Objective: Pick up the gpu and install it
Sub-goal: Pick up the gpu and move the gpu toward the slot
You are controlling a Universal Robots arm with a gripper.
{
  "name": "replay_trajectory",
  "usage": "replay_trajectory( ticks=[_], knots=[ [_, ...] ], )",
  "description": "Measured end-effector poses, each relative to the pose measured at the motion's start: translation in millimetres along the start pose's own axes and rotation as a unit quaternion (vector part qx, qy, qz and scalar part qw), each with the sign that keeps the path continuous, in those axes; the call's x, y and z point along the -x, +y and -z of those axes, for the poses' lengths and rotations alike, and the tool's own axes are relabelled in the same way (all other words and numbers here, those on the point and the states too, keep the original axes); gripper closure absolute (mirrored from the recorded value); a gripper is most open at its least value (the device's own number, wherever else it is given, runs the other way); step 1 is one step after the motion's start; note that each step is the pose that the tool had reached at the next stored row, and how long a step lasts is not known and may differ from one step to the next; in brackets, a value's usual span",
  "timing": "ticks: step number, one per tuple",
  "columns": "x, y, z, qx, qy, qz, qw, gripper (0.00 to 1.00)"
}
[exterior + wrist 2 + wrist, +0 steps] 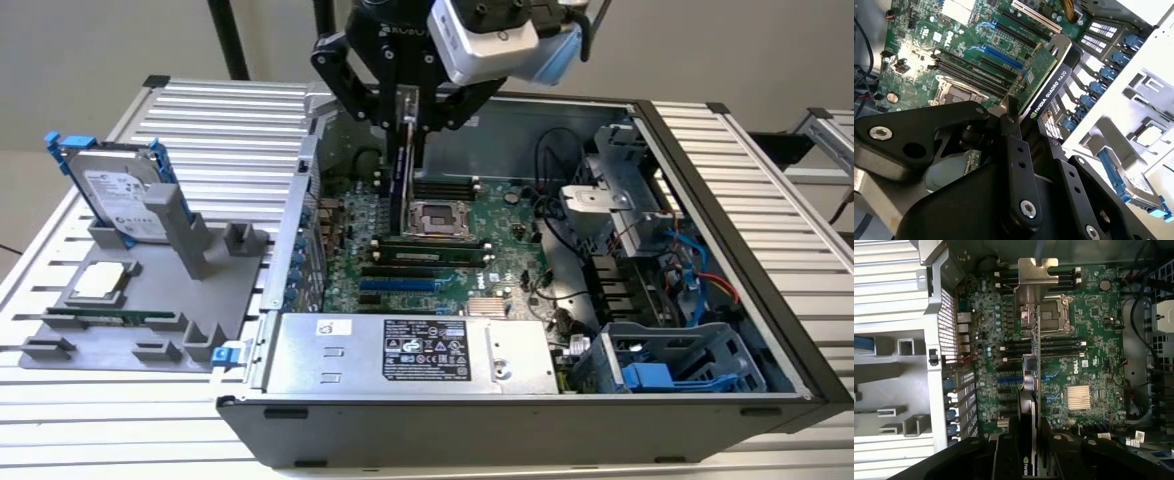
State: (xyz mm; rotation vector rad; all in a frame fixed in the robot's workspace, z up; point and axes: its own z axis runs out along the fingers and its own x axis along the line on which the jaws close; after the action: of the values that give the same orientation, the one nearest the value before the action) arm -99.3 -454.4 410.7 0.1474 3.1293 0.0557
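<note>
My gripper [407, 112] is shut on the gpu [403, 175], which hangs edge-on and upright over the motherboard [447, 255] inside the open computer case [747, 250]. In the second wrist view the gpu [1044, 70] shows its green circuit face and the black shroud edge, gripped between the black fingers [1013, 135]. In the first wrist view the gpu [1035, 385] runs as a thin line away from my gripper [1032, 445], and its silver end bracket [1037, 272] is at the far end. It hovers above the blue slots [400, 285], apart from the board.
A grey fixture [134, 330] at the exterior view's left holds a silver hard drive with blue rails [120, 195], a processor chip [102, 284] and a memory stick [114, 318]. Inside the case are the power supply [400, 350], drive cage [667, 365] and cables [554, 170].
</note>
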Motion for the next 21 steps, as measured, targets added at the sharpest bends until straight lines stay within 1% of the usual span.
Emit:
replay_trajectory(
  ticks=[15, 21],
  knots=[
    [24.6, 2.3, -0.3, 0.0, 0.0, 0.0, 1.0, 1.0],
    [32.5, 3.0, -0.4, 0.0, 0.0, 0.0, 1.0, 1.0]
  ],
)
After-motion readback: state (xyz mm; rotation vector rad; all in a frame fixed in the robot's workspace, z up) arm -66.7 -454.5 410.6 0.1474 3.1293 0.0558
